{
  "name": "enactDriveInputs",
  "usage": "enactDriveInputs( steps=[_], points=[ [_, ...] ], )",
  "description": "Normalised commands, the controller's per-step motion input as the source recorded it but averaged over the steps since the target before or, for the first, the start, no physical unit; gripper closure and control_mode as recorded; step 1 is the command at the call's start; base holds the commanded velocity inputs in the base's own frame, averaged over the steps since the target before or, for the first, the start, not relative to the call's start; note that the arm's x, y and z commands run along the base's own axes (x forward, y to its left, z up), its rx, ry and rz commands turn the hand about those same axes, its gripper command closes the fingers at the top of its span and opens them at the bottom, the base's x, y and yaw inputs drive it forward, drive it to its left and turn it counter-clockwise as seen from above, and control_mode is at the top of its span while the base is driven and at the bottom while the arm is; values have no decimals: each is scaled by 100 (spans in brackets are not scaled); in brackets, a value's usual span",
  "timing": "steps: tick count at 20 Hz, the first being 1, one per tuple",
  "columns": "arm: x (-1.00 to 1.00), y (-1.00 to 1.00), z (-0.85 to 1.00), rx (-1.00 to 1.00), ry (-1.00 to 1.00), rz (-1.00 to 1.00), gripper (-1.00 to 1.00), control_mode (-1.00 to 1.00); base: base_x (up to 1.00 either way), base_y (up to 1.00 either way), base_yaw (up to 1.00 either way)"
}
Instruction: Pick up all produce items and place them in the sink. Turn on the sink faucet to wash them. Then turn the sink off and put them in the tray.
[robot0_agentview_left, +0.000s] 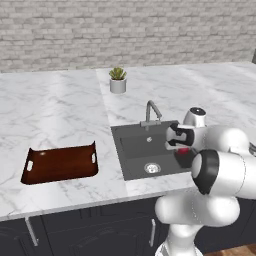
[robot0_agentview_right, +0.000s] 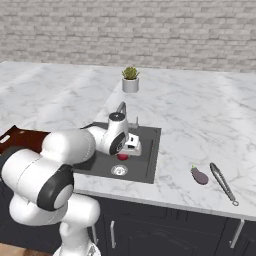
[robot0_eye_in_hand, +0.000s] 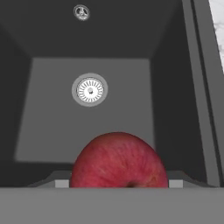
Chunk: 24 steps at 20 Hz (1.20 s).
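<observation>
Over the sink (robot0_eye_in_hand: 175, 87), the claw (robot0_agentview_right: 126, 152) pinches the apple (robot0_eye_in_hand: 118, 162); next, release it, then fetch the eggplant (robot0_agentview_right: 199, 175).

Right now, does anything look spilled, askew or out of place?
Nothing stands out. The claw holds the red apple over the sink, the eggplant lies on the counter beside metal tongs, and the tray sits flat.
</observation>
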Motion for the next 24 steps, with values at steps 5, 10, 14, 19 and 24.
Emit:
enactDriveInputs(
  steps=[5,10,14,19,24],
  points=[
    [31,0,-12,0,4,0,100,-100,0,0,0],
    [45,0,-20,1,3,0,100,-100,0,0,0],
    [41,0,-26,2,0,0,100,-100,0,0,0],
    [34,0,-34,1,0,0,100,-100,0,0,0],
    [22,1,-41,0,0,0,100,-100,0,0,0]
  ],
)
